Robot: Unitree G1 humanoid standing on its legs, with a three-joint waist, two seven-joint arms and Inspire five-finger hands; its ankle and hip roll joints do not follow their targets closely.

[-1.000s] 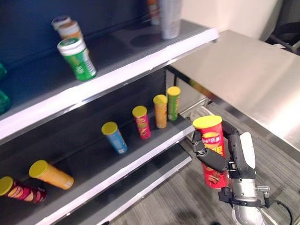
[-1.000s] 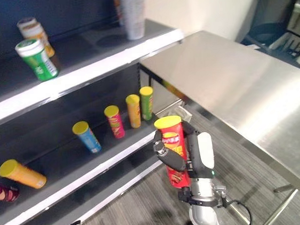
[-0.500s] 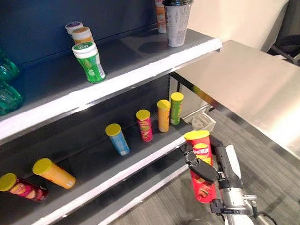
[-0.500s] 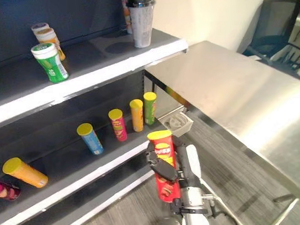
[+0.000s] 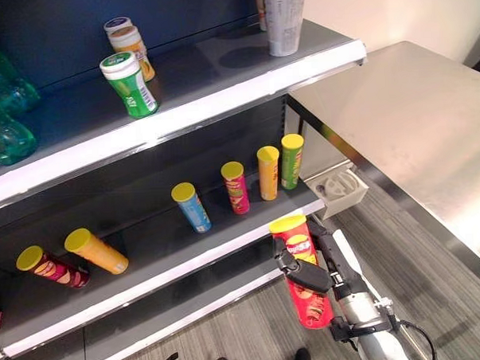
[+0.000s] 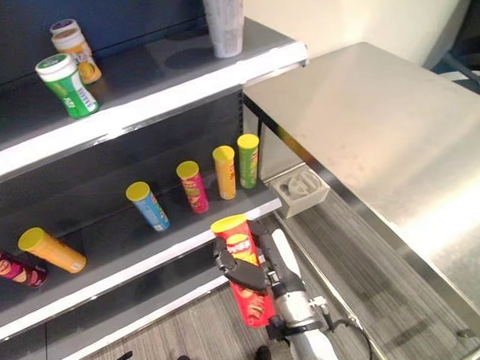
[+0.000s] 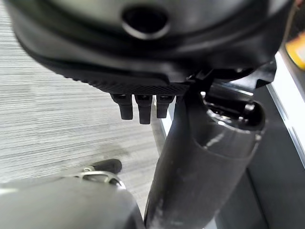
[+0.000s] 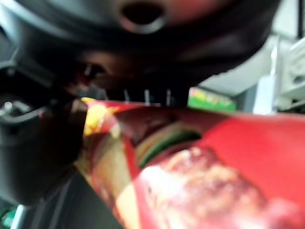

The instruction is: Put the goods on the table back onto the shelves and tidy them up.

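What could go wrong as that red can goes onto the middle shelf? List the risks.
1. The right hand grips the red can around its middle, with the can hanging below the middle shelf's white edge; lifted too little, it may strike that edge.
2. The green can, yellow can and pink can stand close together upright; a careless placement could topple them.
3. The orange can stands upright and might tip over if bumped.

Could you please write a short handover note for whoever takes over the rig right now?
Right hand: shut on the red chip can, held upright in front of the middle shelf.
Left hand: idle, fingers open, holding nothing.
Done: blue can, pink can, orange can and green can stand on the middle shelf.
Left: shelve the red can; no cans lie tipped over.
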